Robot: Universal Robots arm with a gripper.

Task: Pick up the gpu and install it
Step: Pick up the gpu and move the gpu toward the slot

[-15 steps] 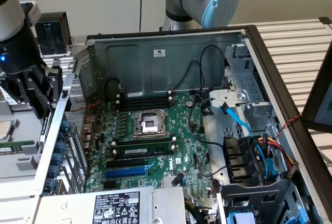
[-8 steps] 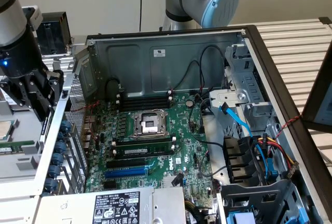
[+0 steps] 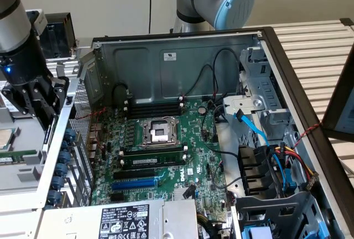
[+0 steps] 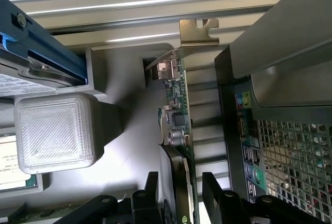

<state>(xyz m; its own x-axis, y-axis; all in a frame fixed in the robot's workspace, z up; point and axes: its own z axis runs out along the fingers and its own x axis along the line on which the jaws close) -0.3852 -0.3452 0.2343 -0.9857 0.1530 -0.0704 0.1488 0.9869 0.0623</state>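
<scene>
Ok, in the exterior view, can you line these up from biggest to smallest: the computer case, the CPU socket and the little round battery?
1. computer case
2. CPU socket
3. round battery
No close calls here.

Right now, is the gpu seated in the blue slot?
No: the blue slot lies bare on the board, while the gpu stands outside the case between the open gripper.

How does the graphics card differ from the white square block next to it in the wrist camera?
The gpu shows edge-on, a thin green board studded with small components; the white block presents a broad squarish face. The gpu ends in a notched metal bracket, while the white block has rounded corners and a finely ribbed surface. Both sit outside the computer case.
</scene>
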